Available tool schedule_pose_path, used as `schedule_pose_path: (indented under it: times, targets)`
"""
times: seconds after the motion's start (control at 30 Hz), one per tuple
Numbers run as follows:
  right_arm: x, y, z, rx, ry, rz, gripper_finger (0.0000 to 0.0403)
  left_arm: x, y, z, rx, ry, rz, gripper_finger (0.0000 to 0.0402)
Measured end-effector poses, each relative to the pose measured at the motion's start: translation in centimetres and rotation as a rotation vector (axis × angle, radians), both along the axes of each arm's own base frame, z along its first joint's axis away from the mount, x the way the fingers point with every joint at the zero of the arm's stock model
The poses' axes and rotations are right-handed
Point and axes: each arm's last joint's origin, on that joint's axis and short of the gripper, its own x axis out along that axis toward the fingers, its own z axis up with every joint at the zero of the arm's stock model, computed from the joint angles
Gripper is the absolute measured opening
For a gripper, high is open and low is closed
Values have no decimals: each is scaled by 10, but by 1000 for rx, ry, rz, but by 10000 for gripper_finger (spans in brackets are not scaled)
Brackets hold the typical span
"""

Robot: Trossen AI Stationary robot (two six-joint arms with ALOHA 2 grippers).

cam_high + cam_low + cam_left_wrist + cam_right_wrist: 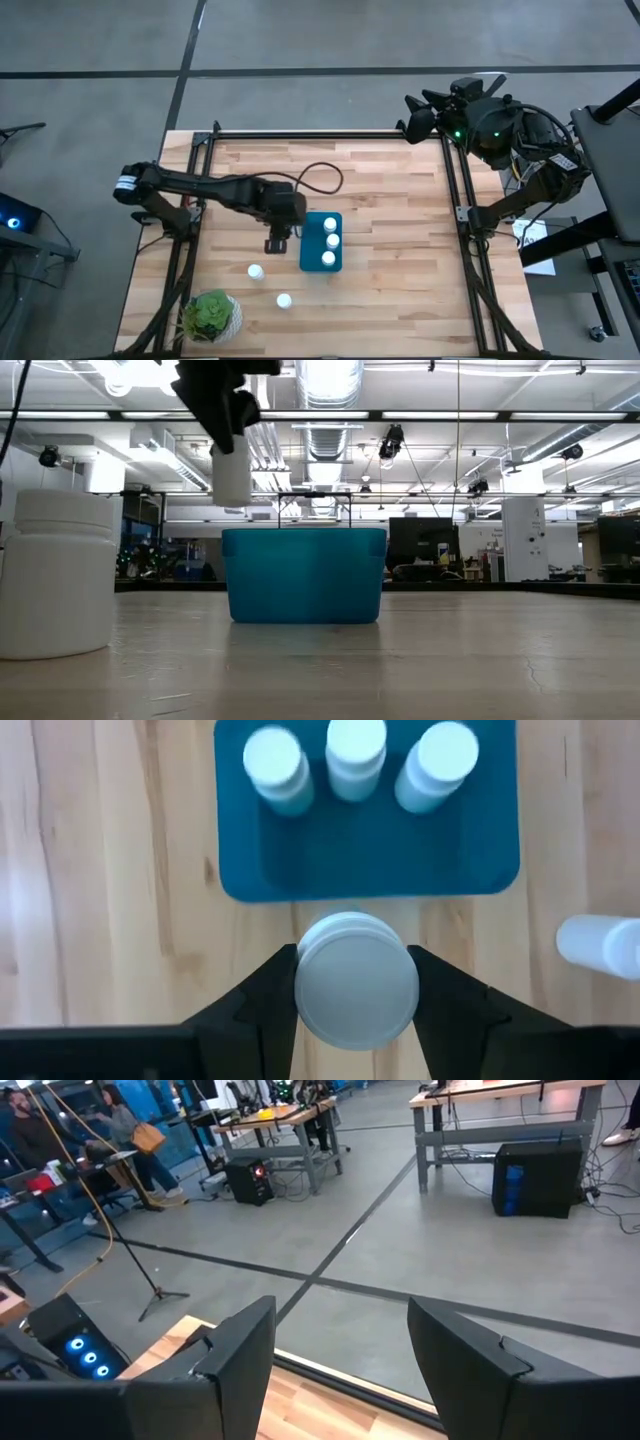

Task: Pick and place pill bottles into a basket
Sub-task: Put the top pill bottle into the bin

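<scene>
Left pincer [355, 982]: clamped on one pill bottle [356, 980], raised above the surface [400, 240], just beside the basket [321, 241]. Basket: three bottles [330, 241] in a row inside. Surface: two loose bottles [256, 271] near the plant pot [212, 316]. Right pincer [340, 1370]: open, parked off the surface's far corner.

A potted green plant [210, 316] at the near left corner of a pale wooden worktop [390, 270], grey concrete floor [320, 40] beyond
</scene>
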Motion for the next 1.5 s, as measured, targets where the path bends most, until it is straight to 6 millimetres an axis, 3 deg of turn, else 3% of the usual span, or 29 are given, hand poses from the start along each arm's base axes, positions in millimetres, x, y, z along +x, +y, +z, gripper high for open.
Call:
schedule_pose_path:
  times: [0.23,0.47,0.63,0.93,1.5]
  targets:
    - [1,1,0,12,0,29,219,29,-1,1,50,5,-63,143]
    - [2,2,-1,30,1,73,219,46,2,-16,67,63,-89,143]
    - [2,2,-1,31,1,77,219,51,9,-26,71,87,-67,143]
    - [2,2,-1,31,2,77,219,59,19,-24,79,19,-59,143]
    - [2,2,-1,30,4,77,219,61,22,-48,71,-3,-43,143]
